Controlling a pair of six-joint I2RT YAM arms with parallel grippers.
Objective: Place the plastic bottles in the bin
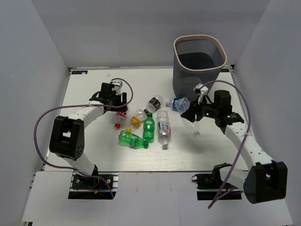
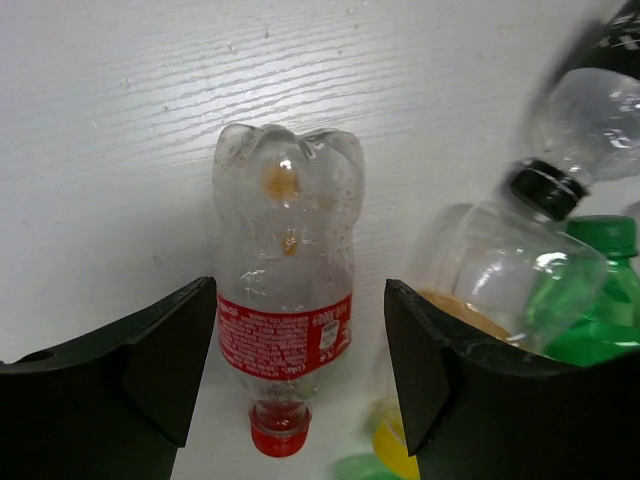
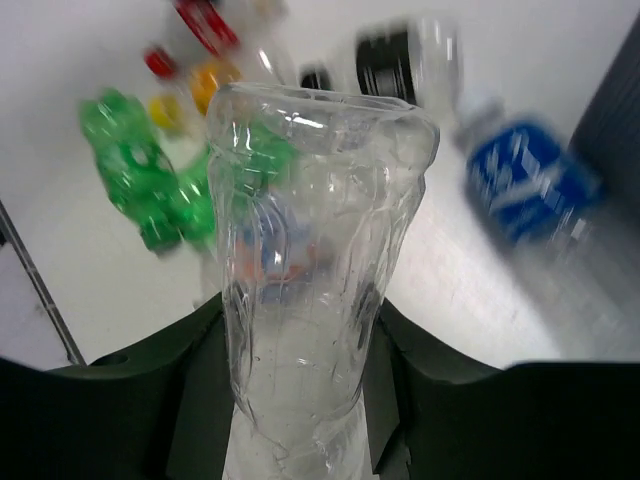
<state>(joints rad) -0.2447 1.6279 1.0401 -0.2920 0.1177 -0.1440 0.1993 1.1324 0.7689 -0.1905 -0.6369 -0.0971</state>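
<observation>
The bin (image 1: 200, 61) stands at the back right. My right gripper (image 1: 194, 114) is shut on a clear crumpled bottle (image 1: 195, 126), held above the table just in front of the bin. In the right wrist view this bottle (image 3: 310, 250) fills the gap between my fingers (image 3: 200, 380). My left gripper (image 1: 116, 104) is open over a red-labelled bottle (image 1: 120, 117). In the left wrist view that bottle (image 2: 285, 300) lies between my open fingers (image 2: 170, 360), cap toward the camera. Several other bottles lie mid-table: black-labelled (image 1: 154, 103), blue-labelled (image 1: 178, 103), orange (image 1: 137, 117), green (image 1: 148, 126).
A second green bottle (image 1: 131, 139) and a clear bottle with a white label (image 1: 163, 128) lie nearer the front. The orange bottle (image 2: 480, 290) and black-capped bottle (image 2: 590, 130) lie close to my left gripper's right finger. White walls enclose the table.
</observation>
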